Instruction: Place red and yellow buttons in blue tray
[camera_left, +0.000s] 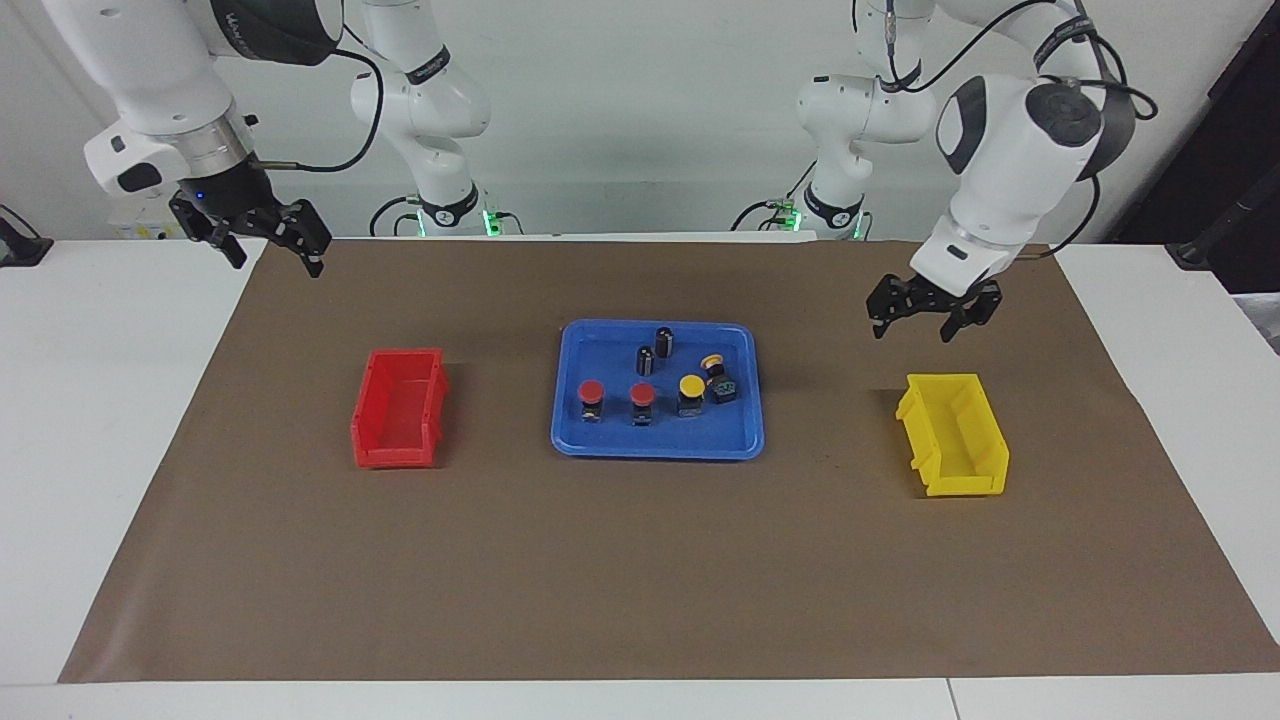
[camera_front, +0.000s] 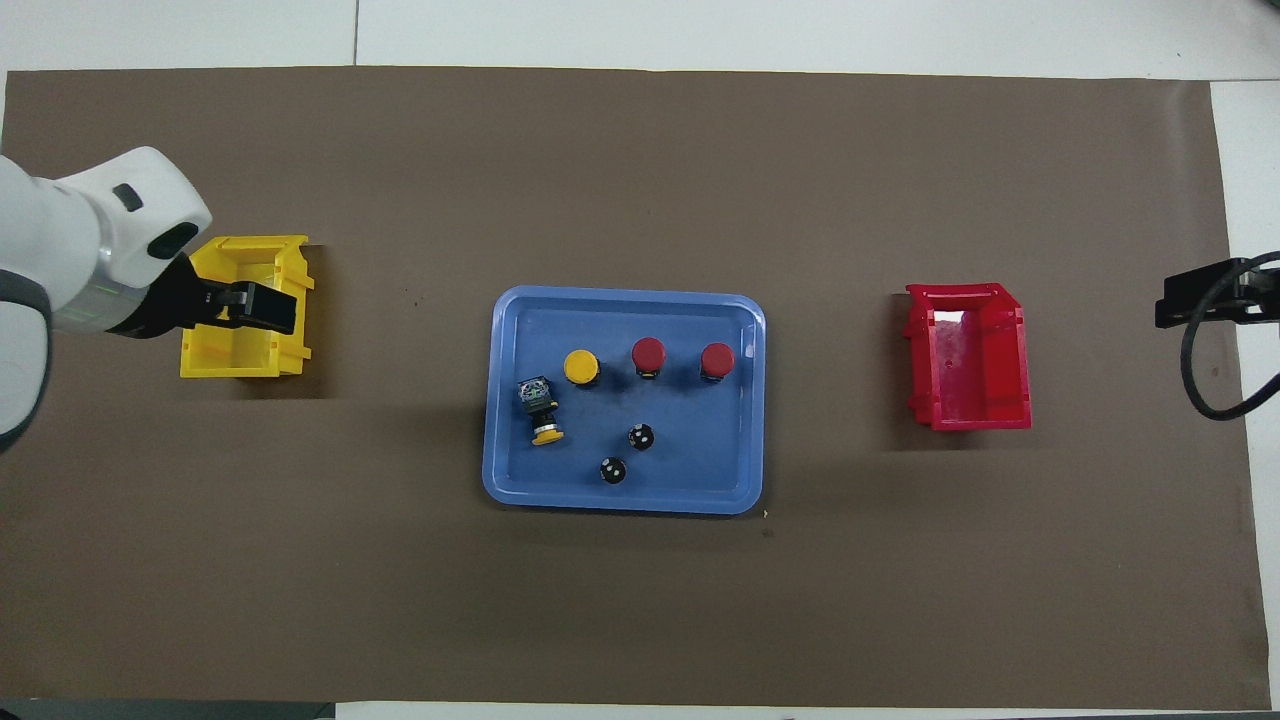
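Note:
The blue tray (camera_left: 655, 450) (camera_front: 620, 505) lies mid-mat. In it stand two red buttons (camera_left: 592, 392) (camera_left: 642, 395) (camera_front: 648, 353) (camera_front: 717, 359) and one upright yellow button (camera_left: 691, 386) (camera_front: 581, 366). A second yellow button (camera_left: 716, 375) (camera_front: 540, 410) lies on its side beside that one. My left gripper (camera_left: 912, 325) (camera_front: 255, 305) hangs open and empty over the yellow bin, apart from the tray. My right gripper (camera_left: 278, 258) (camera_front: 1180, 303) waits open and empty above the mat's edge at the right arm's end.
Two dark capless cylinders (camera_left: 645, 360) (camera_left: 664, 341) stand in the tray nearer the robots. An empty red bin (camera_left: 398, 405) (camera_front: 968, 360) sits toward the right arm's end, an empty yellow bin (camera_left: 955, 432) (camera_front: 245, 345) toward the left arm's end.

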